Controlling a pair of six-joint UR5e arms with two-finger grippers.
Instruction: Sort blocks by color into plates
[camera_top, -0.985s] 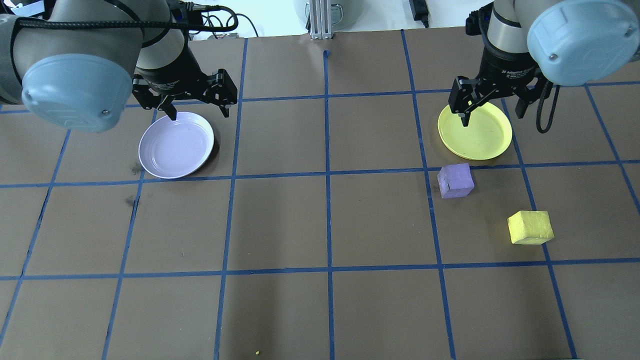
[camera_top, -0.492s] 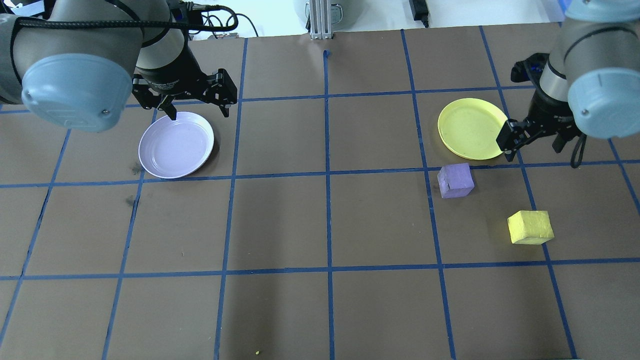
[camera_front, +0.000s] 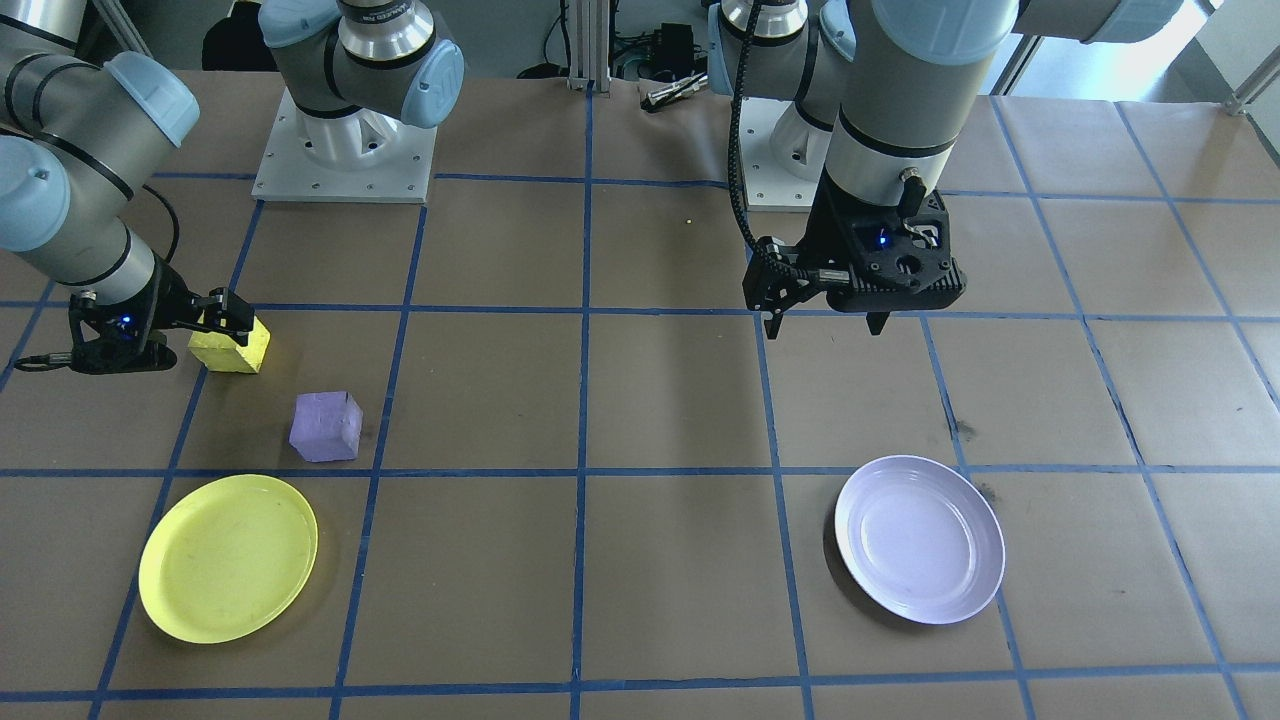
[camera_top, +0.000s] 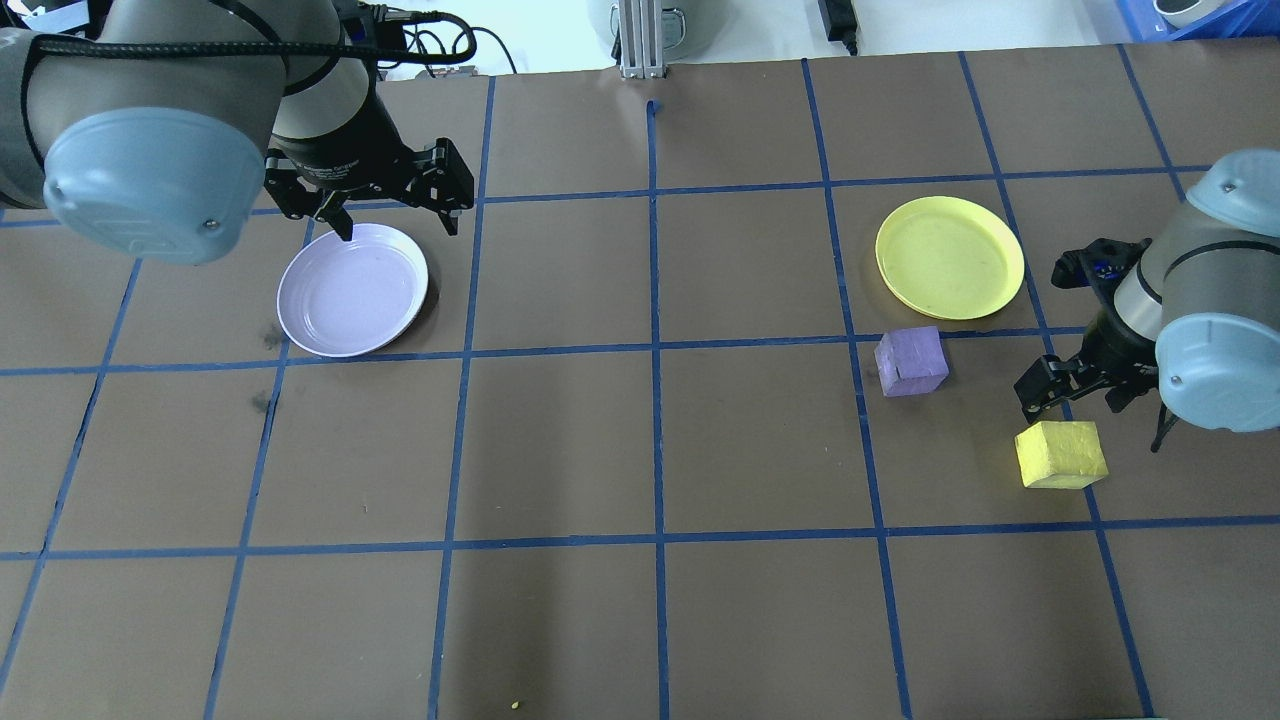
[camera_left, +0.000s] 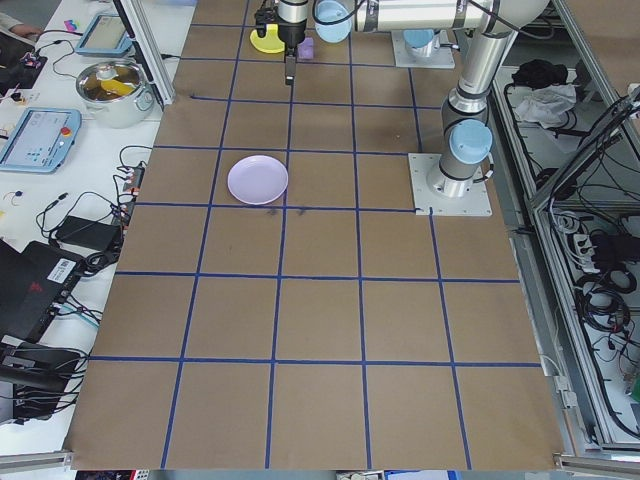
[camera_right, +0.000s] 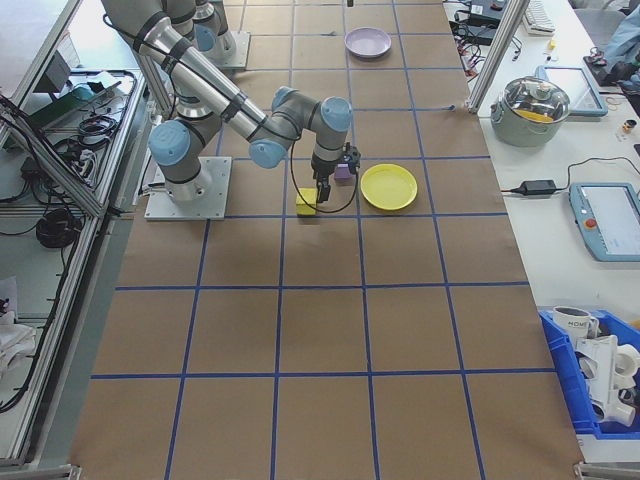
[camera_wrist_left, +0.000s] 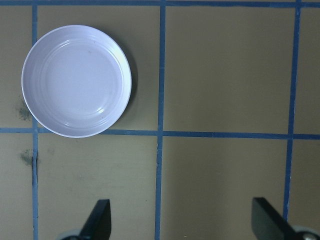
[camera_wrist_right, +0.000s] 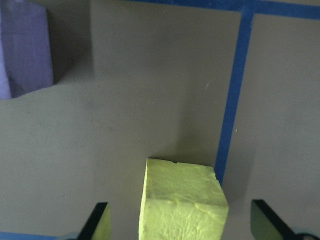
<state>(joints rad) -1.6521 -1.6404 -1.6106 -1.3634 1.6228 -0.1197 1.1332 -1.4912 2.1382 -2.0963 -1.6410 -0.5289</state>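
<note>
— Where is the yellow block (camera_top: 1060, 454)?
— On the tabletop, at 6 o'clock from the right hand (camera_top: 1085, 392). Its fingers are apart, empty.
— And the left hand (camera_top: 392, 203)?
— Open too, far away.

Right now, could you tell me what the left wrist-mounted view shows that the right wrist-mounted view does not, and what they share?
Only the left wrist-mounted view shows the lavender plate, empty, on the table ahead of the open left gripper. Only the right wrist-mounted view shows the yellow block between the fingers of the open right gripper, ungrasped, with the purple block beyond it at the view's edge. Both show brown table paper and blue tape lines.
</note>
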